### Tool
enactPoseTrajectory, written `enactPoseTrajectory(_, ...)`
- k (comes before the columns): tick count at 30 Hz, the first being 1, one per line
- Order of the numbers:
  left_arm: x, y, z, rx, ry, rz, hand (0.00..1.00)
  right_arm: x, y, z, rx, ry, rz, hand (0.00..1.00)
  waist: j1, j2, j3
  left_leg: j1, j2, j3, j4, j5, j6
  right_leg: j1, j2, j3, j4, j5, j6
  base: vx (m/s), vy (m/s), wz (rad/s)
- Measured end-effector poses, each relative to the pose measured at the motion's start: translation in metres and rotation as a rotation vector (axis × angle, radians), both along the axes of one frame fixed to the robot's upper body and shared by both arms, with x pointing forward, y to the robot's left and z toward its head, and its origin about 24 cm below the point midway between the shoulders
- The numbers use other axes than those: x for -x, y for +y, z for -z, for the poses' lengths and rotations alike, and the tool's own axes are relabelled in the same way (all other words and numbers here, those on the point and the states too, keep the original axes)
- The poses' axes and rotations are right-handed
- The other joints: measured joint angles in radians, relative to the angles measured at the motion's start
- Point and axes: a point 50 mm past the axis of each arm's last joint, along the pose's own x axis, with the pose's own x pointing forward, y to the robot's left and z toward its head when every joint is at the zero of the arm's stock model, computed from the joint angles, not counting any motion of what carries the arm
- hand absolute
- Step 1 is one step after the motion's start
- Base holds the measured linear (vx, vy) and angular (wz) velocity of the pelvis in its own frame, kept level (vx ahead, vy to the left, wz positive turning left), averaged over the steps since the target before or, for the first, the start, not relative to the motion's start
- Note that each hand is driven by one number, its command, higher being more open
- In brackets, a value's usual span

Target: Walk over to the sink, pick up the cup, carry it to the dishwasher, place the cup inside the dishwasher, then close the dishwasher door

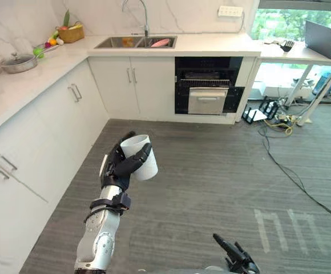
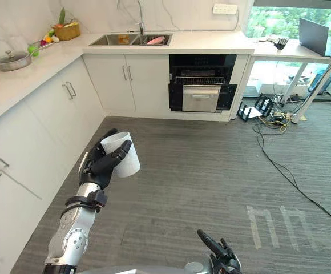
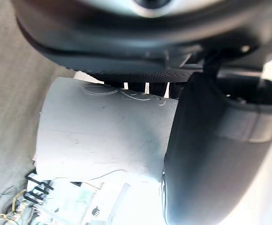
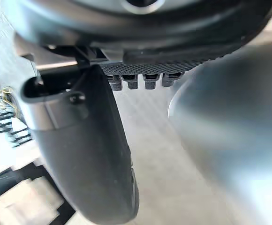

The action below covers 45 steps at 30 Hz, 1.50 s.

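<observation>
My left hand (image 1: 116, 169) is shut on a white cup (image 1: 148, 170), held tilted above the grey floor in the middle of the room. In the left wrist view the cup (image 3: 98, 136) sits between the thumb and the fingers. The dishwasher (image 1: 208, 85) stands open under the far counter, its dark inside and racks showing, well ahead of the cup and to its right. The steel sink (image 1: 134, 41) lies in the counter left of it, with a pink item (image 1: 161, 42) inside. My right hand (image 1: 234, 255) hangs low at the near edge, open and holding nothing.
White cabinets (image 1: 51, 131) and a counter run along the left, bearing a lidded pot (image 1: 18, 63) and a fruit basket (image 1: 70, 33). A desk with a laptop (image 1: 321, 37) stands far right. Black cables (image 1: 285, 165) trail across the floor on the right.
</observation>
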Motion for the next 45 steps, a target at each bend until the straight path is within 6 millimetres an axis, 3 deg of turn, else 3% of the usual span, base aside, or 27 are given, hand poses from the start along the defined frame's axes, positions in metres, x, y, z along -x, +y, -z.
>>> enactPoseTrajectory(3,-0.005,-0.02,-0.006,-0.007,-0.034,0.081,0.0,-0.007,0.0,-0.015,0.041,-0.107,-0.007,1.0,-0.016,0.009,0.007,0.068,0.038,-0.04,-0.04,-0.024,-0.042,-0.124,0.06,-0.07,-0.331,-0.031,-0.016,0.35,-0.149,0.6)
enactPoseTrajectory(6,-0.003,-0.028,-0.009,-0.04,-0.054,0.13,0.0,-0.012,0.003,-0.026,0.054,-0.177,-0.031,1.0,-0.006,0.021,0.004,0.15,0.092,-0.027,-0.016,-0.084,-0.096,-0.119,0.118,-0.147,-0.778,0.074,-0.053,0.51,-0.259,0.15)
enactPoseTrajectory(7,-0.003,-0.028,-0.014,-0.044,-0.077,0.136,0.0,-0.015,0.004,-0.033,0.059,-0.22,-0.042,1.0,0.001,-0.004,-0.009,0.184,0.093,-0.023,0.003,-0.124,-0.119,-0.116,0.128,-0.156,-0.883,0.092,-0.052,0.47,-0.261,0.04)
enactPoseTrajectory(8,-0.003,-0.029,-0.016,-0.04,-0.089,0.138,0.0,-0.016,0.004,-0.037,0.068,-0.245,-0.047,1.0,0.004,-0.013,-0.016,0.204,0.096,-0.026,0.015,-0.151,-0.128,-0.11,0.132,-0.138,-0.888,0.145,-0.046,0.59,-0.302,0.05)
enactPoseTrajectory(9,-0.003,-0.034,-0.015,-0.016,-0.091,0.143,0.0,-0.022,0.0,-0.043,0.087,-0.28,-0.056,1.0,0.008,0.02,-0.018,0.229,0.13,-0.027,0.046,-0.178,-0.123,-0.11,0.158,-0.123,-0.826,0.208,-0.011,0.56,-0.305,0.12)
enactPoseTrajectory(11,-0.002,-0.039,-0.016,-0.002,-0.105,0.175,0.0,-0.032,-0.001,-0.051,0.101,-0.328,-0.057,1.0,0.011,0.039,-0.017,0.218,0.173,-0.035,0.153,-0.16,-0.093,-0.111,0.194,-0.096,-0.737,0.206,-0.021,0.49,-0.329,0.18)
enactPoseTrajectory(12,-0.002,-0.042,-0.017,0.001,-0.116,0.204,0.0,-0.035,-0.001,-0.058,0.109,-0.364,-0.056,1.0,0.009,0.049,-0.018,0.202,0.199,-0.052,0.232,-0.135,-0.084,-0.11,0.207,-0.103,-0.682,0.172,-0.068,0.53,-0.43,0.21)
enactPoseTrajectory(14,-0.001,-0.046,-0.017,0.0,-0.126,0.237,0.0,-0.041,0.001,-0.066,0.11,-0.41,-0.044,1.0,0.008,0.068,-0.027,0.127,0.248,-0.067,0.405,-0.041,-0.096,-0.09,0.223,-0.136,-0.653,0.105,-0.086,0.48,-0.37,0.21)
enactPoseTrajectory(15,-0.001,-0.048,-0.018,0.004,-0.135,0.25,0.0,-0.044,0.001,-0.071,0.114,-0.44,-0.034,1.0,0.01,0.079,-0.017,0.055,0.293,-0.076,0.556,0.098,-0.154,-0.047,0.238,-0.153,-0.667,0.073,-0.089,0.4,-0.272,0.15)
enactPoseTrajectory(16,0.0,-0.049,-0.017,0.014,-0.135,0.251,0.0,-0.044,-0.002,-0.074,0.125,-0.456,-0.028,1.0,0.013,0.091,-0.008,-0.027,0.353,-0.082,0.715,0.315,-0.231,0.016,0.265,-0.162,-0.703,0.047,-0.095,0.48,-0.285,0.11)
enactPoseTrajectory(17,0.001,-0.05,-0.016,0.024,-0.131,0.242,0.0,-0.045,-0.006,-0.076,0.141,-0.468,-0.018,1.0,0.016,0.096,-0.005,-0.131,0.401,-0.078,0.896,0.364,-0.237,0.072,0.282,-0.169,-0.738,0.036,-0.108,0.47,-0.266,0.08)
enactPoseTrajectory(19,0.002,-0.051,-0.015,0.036,-0.127,0.238,0.0,-0.046,-0.014,-0.082,0.176,-0.498,0.003,1.0,0.016,0.089,0.011,-0.268,0.443,-0.027,1.085,0.305,-0.178,0.171,0.29,-0.181,-0.788,0.008,-0.108,0.35,-0.177,0.2)
enactPoseTrajectory(21,0.005,-0.05,-0.012,0.037,-0.115,0.23,0.0,-0.051,-0.02,-0.091,0.209,-0.548,0.02,1.0,0.028,0.085,0.013,-0.352,0.463,0.073,1.038,0.196,-0.103,0.256,0.29,-0.178,-0.849,-0.005,-0.104,0.36,-0.205,0.04)
enactPoseTrajectory(23,0.007,-0.047,-0.011,0.038,-0.123,0.214,0.0,-0.065,-0.025,-0.106,0.233,-0.637,0.016,1.0,0.053,0.084,0.011,-0.384,0.453,0.191,0.752,0.117,-0.106,0.293,0.288,-0.156,-0.893,-0.004,-0.09,0.33,-0.196,-0.27)
enactPoseTrajectory(25,0.01,-0.046,-0.01,0.034,-0.121,0.184,0.0,-0.088,-0.028,-0.122,0.249,-0.731,-0.002,1.0,0.065,0.085,0.007,-0.375,0.374,0.223,0.278,0.123,-0.144,0.296,0.286,-0.127,-0.912,-0.001,-0.094,0.37,-0.138,-0.4)
enactPoseTrajectory(26,0.012,-0.045,-0.007,0.017,-0.105,0.16,0.0,-0.104,-0.03,-0.133,0.26,-0.794,-0.023,1.0,0.068,0.089,0.003,-0.384,0.334,0.185,-0.005,0.16,-0.208,0.3,0.297,-0.1,-0.936,-0.001,-0.094,0.43,-0.09,-0.41)
enactPoseTrajectory(29,0.019,-0.042,0.004,-0.003,-0.053,0.137,0.0,-0.114,-0.038,-0.142,0.274,-0.842,-0.01,1.0,0.069,0.095,-0.001,-0.42,0.33,0.137,-0.043,0.175,-0.228,0.359,0.319,-0.061,-0.961,-0.022,-0.06,0.46,-0.004,-0.39)
enactPoseTrajectory(31,0.024,-0.04,0.01,-0.011,-0.026,0.133,0.0,-0.108,-0.047,-0.14,0.304,-0.829,0.018,1.0,0.064,0.085,-0.008,-0.389,0.262,0.078,-0.04,0.192,-0.204,0.405,0.293,-0.054,-0.909,-0.079,-0.008,0.54,0.132,-0.33)
enactPoseTrajectory(33,0.024,-0.032,0.014,-0.024,-0.01,0.108,0.0,-0.101,-0.052,-0.131,0.311,-0.783,0.038,1.0,0.079,0.032,-0.031,-0.326,0.148,0.004,-0.013,0.244,-0.125,0.375,0.191,-0.037,-0.678,-0.192,0.045,0.58,0.177,-0.67)
enactPoseTrajectory(35,0.024,-0.029,0.021,-0.046,0.017,0.097,0.0,-0.089,-0.053,-0.119,0.312,-0.718,0.053,1.0,0.064,0.004,-0.059,-0.278,0.086,0.008,0.03,0.266,-0.101,0.282,0.081,-0.049,-0.354,-0.191,0.066,0.58,0.152,-0.24)
enactPoseTrajectory(36,0.021,-0.028,0.021,-0.071,0.015,0.107,0.0,-0.08,-0.049,-0.107,0.288,-0.668,0.088,1.0,0.051,-0.044,-0.065,-0.25,0.03,0.013,0.085,0.218,-0.088,0.239,0.002,-0.053,-0.185,-0.135,0.074,0.53,0.081,0.26)
enactPoseTrajectory(37,0.02,-0.03,0.02,-0.099,0.008,0.123,0.0,-0.07,-0.046,-0.095,0.263,-0.604,0.126,1.0,0.047,-0.056,-0.066,-0.233,0.012,-0.003,0.13,0.164,-0.082,0.213,-0.031,-0.07,-0.091,-0.01,0.033,0.53,0.075,0.38)
enactPoseTrajectory(38,0.02,-0.031,0.02,-0.108,0.007,0.129,0.0,-0.066,-0.044,-0.088,0.251,-0.568,0.135,1.0,0.044,-0.051,-0.069,-0.221,0.01,-0.019,0.135,0.149,-0.081,0.201,-0.029,-0.076,-0.068,0.08,0.003,0.5,0.099,0.54)
enactPoseTrajectory(39,0.019,-0.034,0.018,-0.116,0.0,0.136,0.0,-0.06,-0.037,-0.077,0.227,-0.513,0.134,1.0,0.033,-0.029,-0.074,-0.177,0.029,-0.059,0.095,0.141,-0.078,0.166,-0.019,-0.089,-0.024,0.291,-0.054,0.46,0.08,0.4)
enactPoseTrajectory(42,0.006,-0.032,0.004,-0.135,-0.057,0.113,0.0,-0.071,-0.013,-0.082,0.181,-0.565,0.061,1.0,0.031,-0.022,-0.05,-0.098,0.059,-0.092,0.003,0.086,-0.07,-0.046,0.051,-0.064,-0.028,-0.029,-0.096,0.4,-0.02,0.22)
enactPoseTrajectory(44,0.003,-0.038,0.001,-0.143,-0.075,0.152,0.0,-0.069,-0.01,-0.095,0.182,-0.634,0.06,1.0,0.015,0.0,-0.036,-0.028,0.091,-0.117,-0.018,0.051,-0.103,-0.09,0.114,-0.112,-0.455,-0.031,-0.065,0.48,-0.108,0.47)
enactPoseTrajectory(45,0.004,-0.038,0.001,-0.148,-0.075,0.162,0.0,-0.068,-0.009,-0.098,0.185,-0.651,0.056,1.0,0.017,-0.012,-0.041,-0.008,0.085,-0.112,-0.013,0.032,-0.116,-0.088,0.114,-0.126,-0.572,0.005,-0.072,0.54,-0.129,0.17)
